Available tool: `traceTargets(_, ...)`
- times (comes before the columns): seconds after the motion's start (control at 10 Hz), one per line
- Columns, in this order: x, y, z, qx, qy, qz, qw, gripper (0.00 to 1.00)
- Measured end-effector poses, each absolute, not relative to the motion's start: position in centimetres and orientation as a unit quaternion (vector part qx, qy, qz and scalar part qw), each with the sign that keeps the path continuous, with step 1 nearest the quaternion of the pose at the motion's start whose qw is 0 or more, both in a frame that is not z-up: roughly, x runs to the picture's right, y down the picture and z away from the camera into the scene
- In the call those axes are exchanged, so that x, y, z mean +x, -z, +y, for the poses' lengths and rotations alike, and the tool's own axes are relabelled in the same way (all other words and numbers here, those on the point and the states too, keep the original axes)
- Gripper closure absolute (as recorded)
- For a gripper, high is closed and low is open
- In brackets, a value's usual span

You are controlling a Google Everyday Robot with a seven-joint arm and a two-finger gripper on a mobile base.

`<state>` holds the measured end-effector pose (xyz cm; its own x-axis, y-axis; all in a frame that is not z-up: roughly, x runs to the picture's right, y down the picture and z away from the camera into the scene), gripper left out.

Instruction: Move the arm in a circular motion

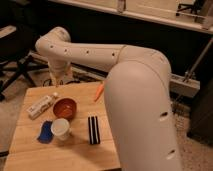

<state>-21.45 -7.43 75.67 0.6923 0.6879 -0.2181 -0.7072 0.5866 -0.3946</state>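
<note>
The arm [95,52] is a thick cream-white tube with small dark screw holes. It comes in from the lower right, fills the right half of the camera view, and bends at an elbow at the upper left. Its short pale gripper [59,80] hangs down over the back left edge of the wooden table [30,155], behind the brown bowl [65,107] and touching nothing that I can see. The arm's big near segment hides the right part of the table.
On the table lie a white tube [40,106], a white cup [61,128] beside a blue object [45,132], a black striped block [93,130] and an orange carrot [98,91]. An office chair base [17,70] stands at the left, and a dark cabinet front [165,35] stands behind.
</note>
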Motion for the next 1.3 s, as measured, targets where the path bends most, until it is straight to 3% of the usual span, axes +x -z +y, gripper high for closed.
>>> traceTargets(0.3,-10.5,-80.3,-13.9,-0.173,-0.489,0.07,0.852,0.35)
traceTargets(0.5,0.6,-81.4,-13.9,-0.152,-0.568,0.121,0.8,0.35)
traceTargets(0.9,17.9,-78.6,-6.1,-0.144,-0.653,0.227,0.708,0.35)
traceTargets(1.3,18.6,-74.1,3.2,-0.18,-0.615,0.267,0.72,0.35)
